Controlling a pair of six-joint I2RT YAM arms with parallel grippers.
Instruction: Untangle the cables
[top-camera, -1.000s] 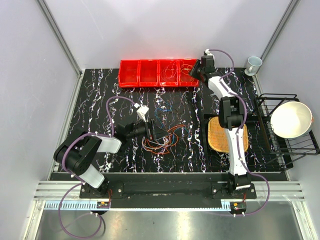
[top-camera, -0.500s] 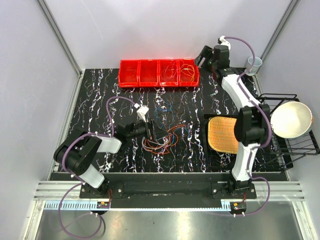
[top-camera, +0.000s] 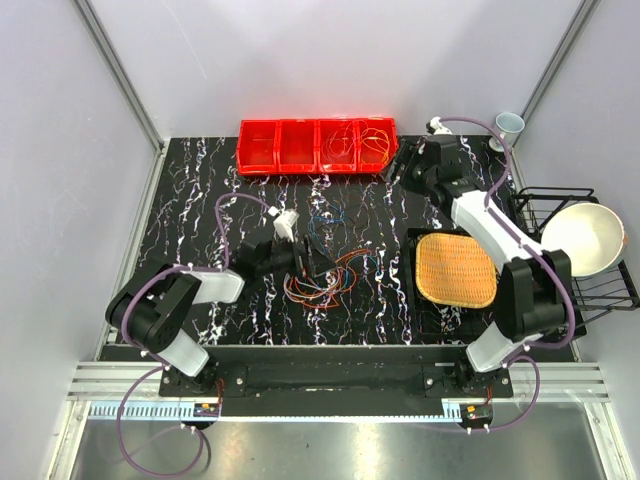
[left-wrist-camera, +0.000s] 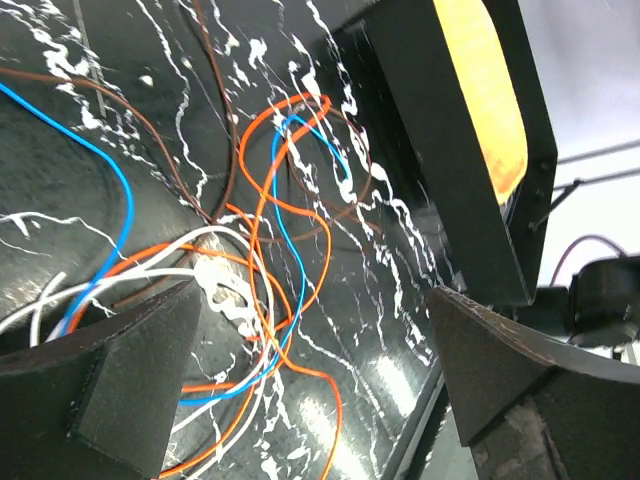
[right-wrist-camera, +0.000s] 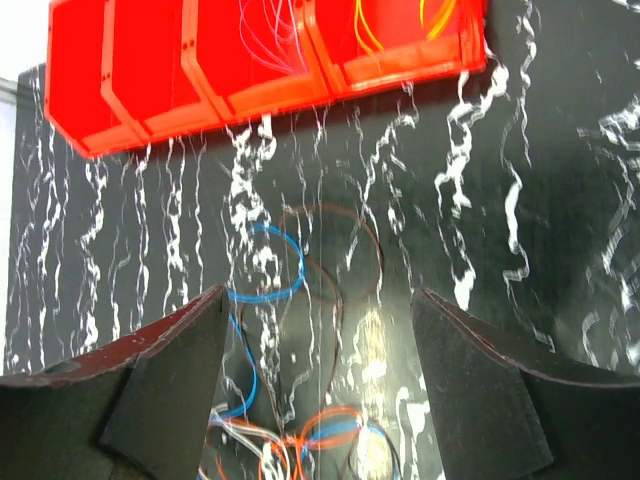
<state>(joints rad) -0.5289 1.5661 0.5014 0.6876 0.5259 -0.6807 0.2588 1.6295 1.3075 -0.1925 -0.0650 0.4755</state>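
Observation:
The cables (top-camera: 330, 278) lie in a loose tangle of orange, blue, white and brown loops at the middle of the black marbled table. My left gripper (top-camera: 308, 262) sits low at the tangle's left edge, open. In the left wrist view its jaws (left-wrist-camera: 310, 390) stand wide, with orange and blue cables (left-wrist-camera: 262, 190) crossing the table ahead and nothing pinched. My right gripper (top-camera: 402, 165) hangs open above the table, right of the red bin. Its view (right-wrist-camera: 320, 380) looks down on a blue loop (right-wrist-camera: 265, 295) and a brown loop. More cables (top-camera: 362, 138) lie in the bin's right compartments.
A red bin (top-camera: 260, 147) with several compartments stands along the back edge, also seen as the red bin (right-wrist-camera: 150, 60). A woven yellow mat (top-camera: 455, 270) lies right of the tangle. A wire rack holding a white bowl (top-camera: 582, 240) and a cup (top-camera: 508, 126) sit at far right.
My right gripper has left the red bin's right end, swung back and come down to the right of it, with its jaws wider. The left gripper has stayed still at the tangle.

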